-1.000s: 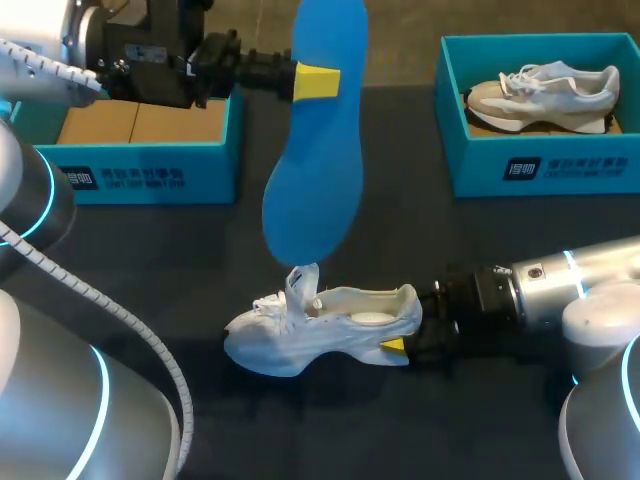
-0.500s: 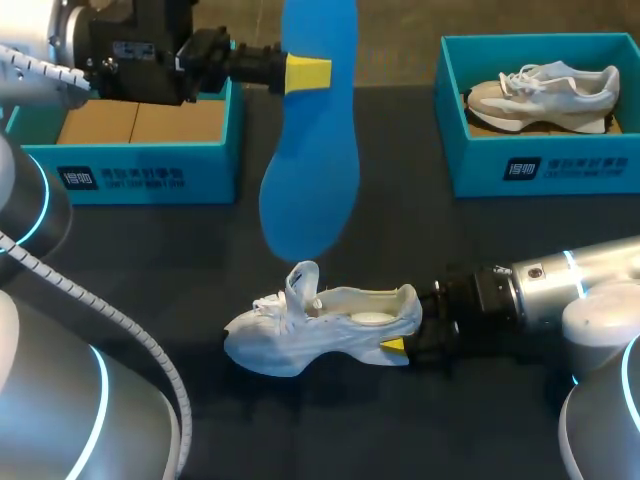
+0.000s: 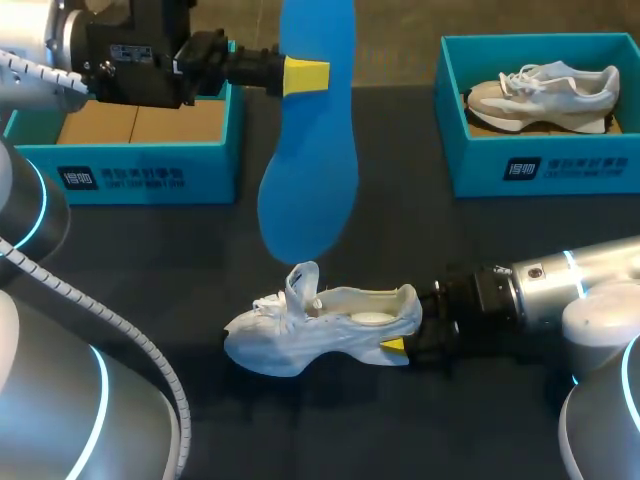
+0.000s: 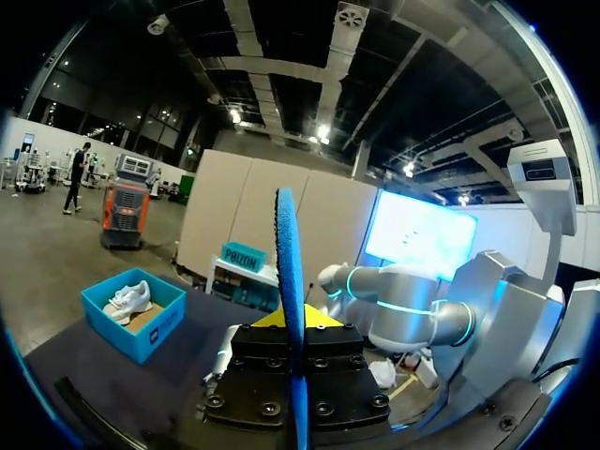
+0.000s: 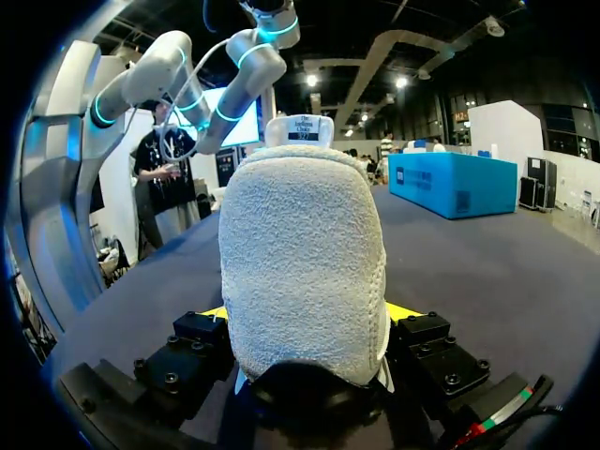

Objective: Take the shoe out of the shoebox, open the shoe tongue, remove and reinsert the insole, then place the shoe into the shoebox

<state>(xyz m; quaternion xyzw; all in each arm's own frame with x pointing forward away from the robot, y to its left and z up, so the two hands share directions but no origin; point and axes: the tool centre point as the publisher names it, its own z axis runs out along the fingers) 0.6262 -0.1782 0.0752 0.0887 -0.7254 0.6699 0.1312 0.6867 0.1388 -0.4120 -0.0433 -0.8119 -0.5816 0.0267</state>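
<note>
**Insole shifts left, hanging clear above the shoe**

Your left gripper (image 3: 300,75) has slid a little to the left over the last second, taking the blue insole (image 3: 308,150) with it. The white shoe (image 3: 320,325) and your right arm have not stirred.

At the far left, the left shoebox (image 3: 140,170) shows its brown cardboard floor. Just beside it, the left gripper pinches the insole near its heel end, fingers narrow on the thin foam. The insole dangles with its toe end over the raised tongue (image 3: 303,280), not touching it.

Below, the white shoe stands upright on the table, toe to the left. Your right gripper (image 3: 398,345) clamps its heel from both sides. At the far right, the right shoebox (image 3: 545,165) holds a grey sneaker (image 3: 545,92).

Mind the reinsertion. The insole is held at one end only, so it can swing or twist in the pinch. If its soft toe meets the tongue or laces instead of the opening, it will likely buckle. Pushing down hard could lever the shoe over against the heel grip.
</note>
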